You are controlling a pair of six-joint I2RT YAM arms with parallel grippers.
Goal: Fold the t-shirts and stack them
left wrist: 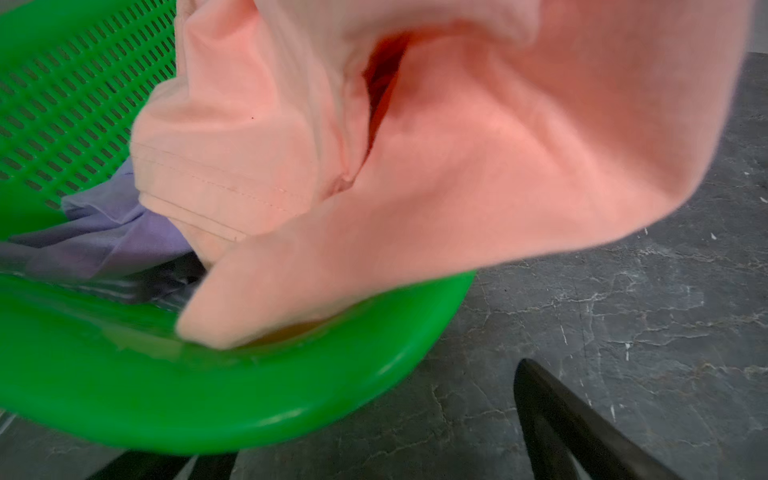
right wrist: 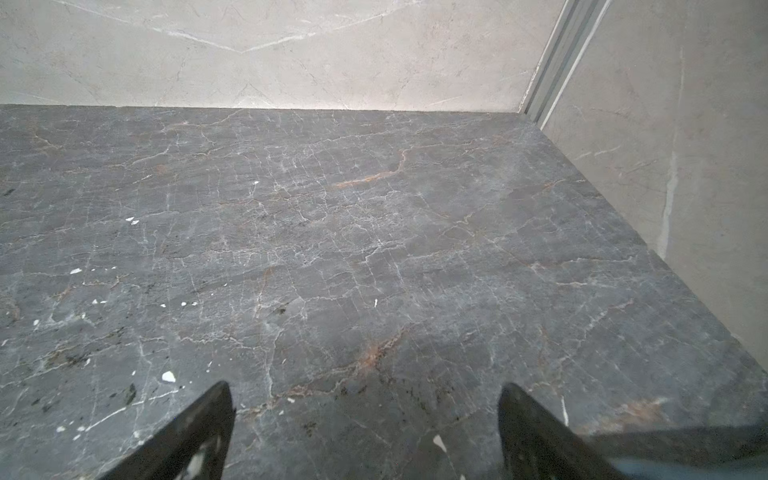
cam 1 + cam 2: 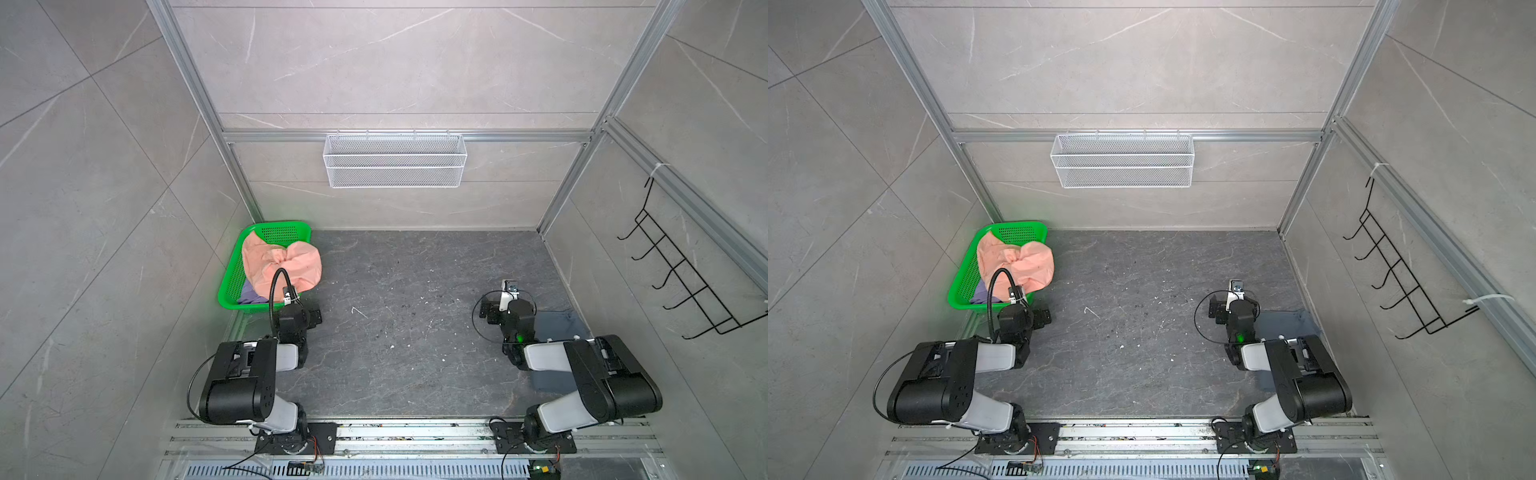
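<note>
We locate the counter (image 3: 415, 332) with the green basket (image 3: 227, 291) in its far left corner. The peach-pink t-shirt (image 3: 286, 266) is heaped in the basket and spills over the rim, with the lavender t-shirt (image 3: 251, 296) beneath it. The left hand (image 3: 305, 316), jaws apart and empty, sits just beside the near rim with the shirts straight ahead. The right hand (image 2: 365, 390), jaws apart, is well apart from them. We judge the left arm the nearer one.

surface: dark veined tabletop (image 3: 415, 332) | on it: green basket (image 3: 232, 282), far-left corner
</note>
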